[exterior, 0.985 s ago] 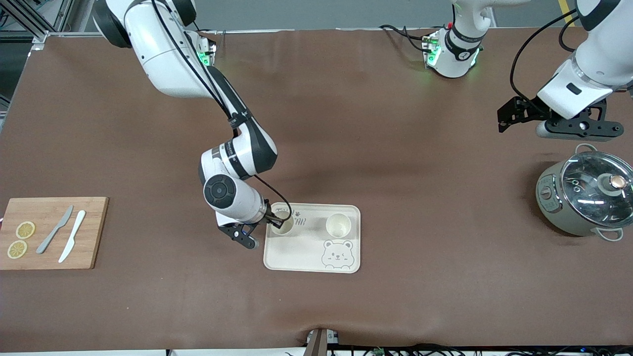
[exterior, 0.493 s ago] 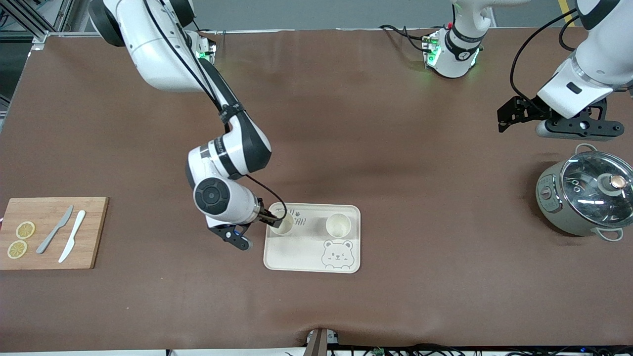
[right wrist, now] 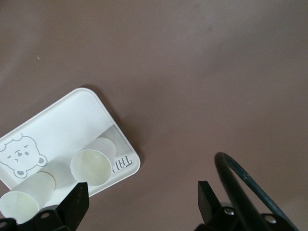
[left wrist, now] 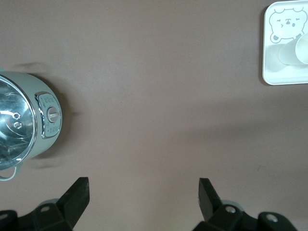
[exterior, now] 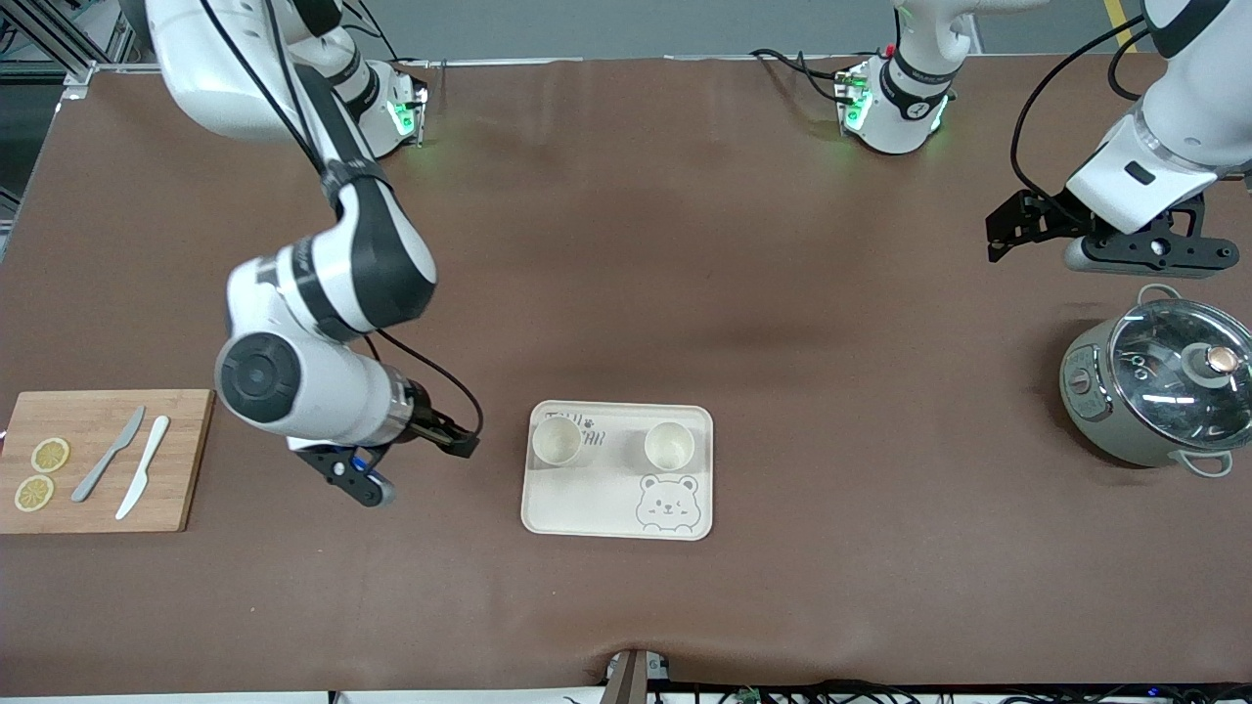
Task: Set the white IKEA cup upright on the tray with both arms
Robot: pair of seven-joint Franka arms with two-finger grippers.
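Cutting board at the right arm's end of the table carries two lemon slices, a grey knife and a white knife; none of it concerns the task.

Next along, I find the right gripper in the air over bare table, between the board and the tray. Its fingers are spread and empty, as the right wrist view confirms. The tray lies from it toward the left arm's end of the table.

On the tray, two white cups stand upright, mouths up, both at the edge farther from the front camera: one cup at the corner closest to the right gripper, the second cup beside it. The bear face sits nearer the camera than the second cup.

I judge placement complete; the right arm is much the closer one should any correction be needed.

The left gripper waits above the table just farther than the lidded cooker, fingers spread, holding nothing, well apart from the tray.
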